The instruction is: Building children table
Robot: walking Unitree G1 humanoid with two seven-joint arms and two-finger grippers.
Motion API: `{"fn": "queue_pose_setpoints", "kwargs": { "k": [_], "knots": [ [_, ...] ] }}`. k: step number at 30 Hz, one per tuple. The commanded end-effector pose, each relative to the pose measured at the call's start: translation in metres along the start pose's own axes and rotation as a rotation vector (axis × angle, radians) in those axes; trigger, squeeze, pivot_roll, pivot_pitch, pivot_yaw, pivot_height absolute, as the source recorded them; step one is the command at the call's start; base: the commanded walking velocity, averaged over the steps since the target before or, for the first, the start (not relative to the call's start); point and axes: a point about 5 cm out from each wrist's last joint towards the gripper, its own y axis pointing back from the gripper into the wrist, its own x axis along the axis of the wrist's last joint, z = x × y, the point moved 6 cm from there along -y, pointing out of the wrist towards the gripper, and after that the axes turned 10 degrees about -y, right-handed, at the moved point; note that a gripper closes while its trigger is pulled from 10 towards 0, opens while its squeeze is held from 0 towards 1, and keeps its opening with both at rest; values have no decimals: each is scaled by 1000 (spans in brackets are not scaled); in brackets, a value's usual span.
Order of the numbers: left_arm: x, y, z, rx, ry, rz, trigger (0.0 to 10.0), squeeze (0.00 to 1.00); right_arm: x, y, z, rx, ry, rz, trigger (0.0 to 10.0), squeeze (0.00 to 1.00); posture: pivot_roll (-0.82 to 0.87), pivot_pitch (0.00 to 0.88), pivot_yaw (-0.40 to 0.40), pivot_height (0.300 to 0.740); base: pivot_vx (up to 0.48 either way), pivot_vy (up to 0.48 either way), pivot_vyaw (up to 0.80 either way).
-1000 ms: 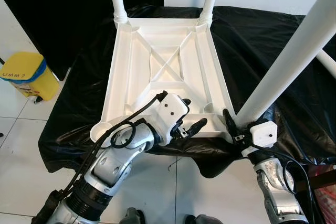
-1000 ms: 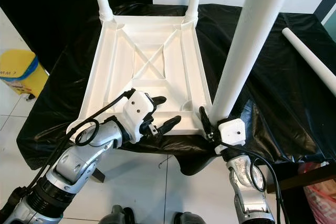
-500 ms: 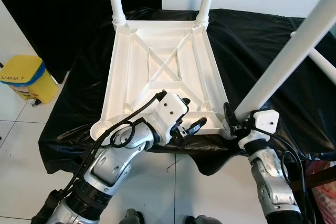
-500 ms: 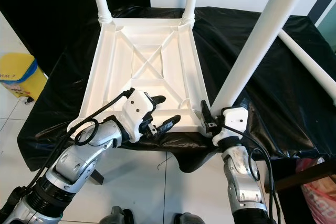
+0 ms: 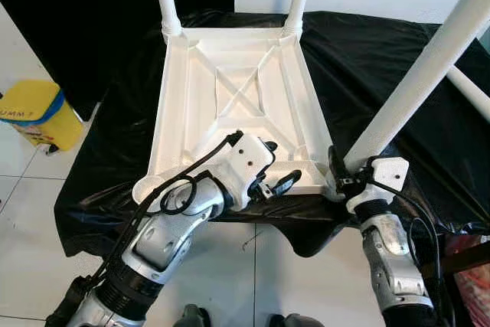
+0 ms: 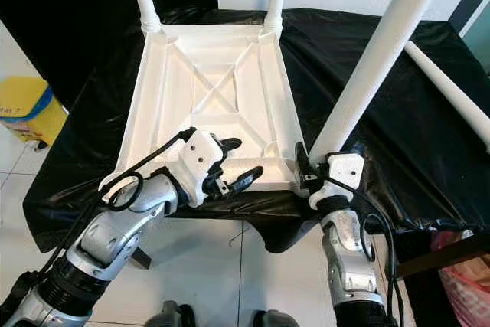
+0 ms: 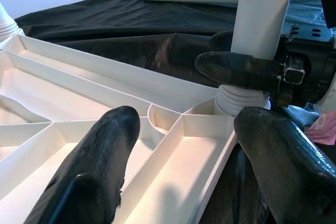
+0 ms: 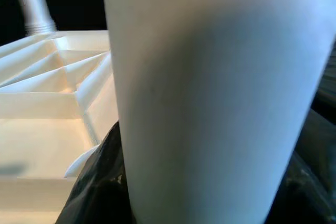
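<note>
**Third leg going into its corner socket**

The upturned white table top [image 5: 237, 97] lies on black sheeting; right gripper [image 6: 310, 168] jaws pinch the table leg [image 6: 367, 67] at its base, steering it into the near-right socket; left gripper [image 5: 279, 178], jaws spread, hovers beside to steady the frame

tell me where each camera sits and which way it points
Left eye view: on the head, looking down at the upside-down white plastic table top on black sheeting; both silver arms show.
Right eye view: the same scene, shifted slightly.
Left wrist view: along the open left end effector toward the white cylindrical table leg.
Right wrist view: close against that leg, held by the right end effector.
Shared: both wrist views show the leg and the ribbed underside.
</note>
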Motion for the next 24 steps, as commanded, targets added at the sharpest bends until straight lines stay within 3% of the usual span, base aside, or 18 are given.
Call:
{"fn": "queue_pose_setpoints", "kwargs": {
  "k": [1, 4, 7, 8, 11, 16, 19, 20, 21, 22, 23, 24],
  "knots": [
    [5, 0, 6, -60, -7, 19, 10000, 0, -56, 30, 38, -218, -8, -222, 10000, 0, 28, 172, -11, 740, 0, 0, 0],
    [5, 0, 6, -56, -4, 21, 10000, 0, -52, 31, 43, -355, -20, -174, 10000, 0, 29, 171, -15, 740, 0, 0, 0],
    [5, -1, 6, -55, -3, 22, 10000, 0, -52, 31, 41, -415, -22, -162, 10000, 0, 31, 171, -17, 740, 0, 0, 0],
    [6, -1, 6, -54, -3, 23, 10000, 0, -54, 27, 29, -377, -29, -172, 10000, 0, 32, 170, -19, 740, 0, 0, 0],
    [6, -1, 6, -53, -1, 23, 10000, 0, -54, 23, 17, -334, -36, -169, 10000, 0, 31, 168, -20, 740, 0, 0, 0],
    [6, -2, 6, -49, -4, 24, 10000, 0, -50, 24, 17, -321, -29, -151, 10000, 0, 35, 167, -27, 740, 0, 0, 0],
    [5, -1, 5, -43, -1, 23, 10000, 0, -46, 22, 10, -274, -15, -130, 10000, 0, 35, 164, -32, 740, 0, 0, 0],
    [5, -1, 6, -42, -1, 23, 10000, 0, -44, 21, 7, -255, -18, -119, 10000, 102, 35, 164, -34, 740, 0, 0, 0],
    [5, -1, 6, -42, -1, 23, 10000, 0, -44, 21, 7, -255, -18, -119, 10000, 102, 35, 164, -34, 740, 0, 0, 0],
    [5, -2, 6, -42, -1, 23, 10000, 0, -42, 20, 6, -243, -17, -105, 10000, 757, 34, 161, -34, 740, 0, 0, 0],
    [5, -2, 6, -41, 0, 24, 10000, 0, -38, 19, 4, -222, -19, -90, 10000, 1000, 33, 159, -37, 740, 0, 0, 0],
    [5, -2, 6, -41, 0, 24, 10000, 0, -36, 19, 2, -208, -20, -80, 10000, 1000, 33, 159, -37, 740, 0, 0, 0]
  ]
}}
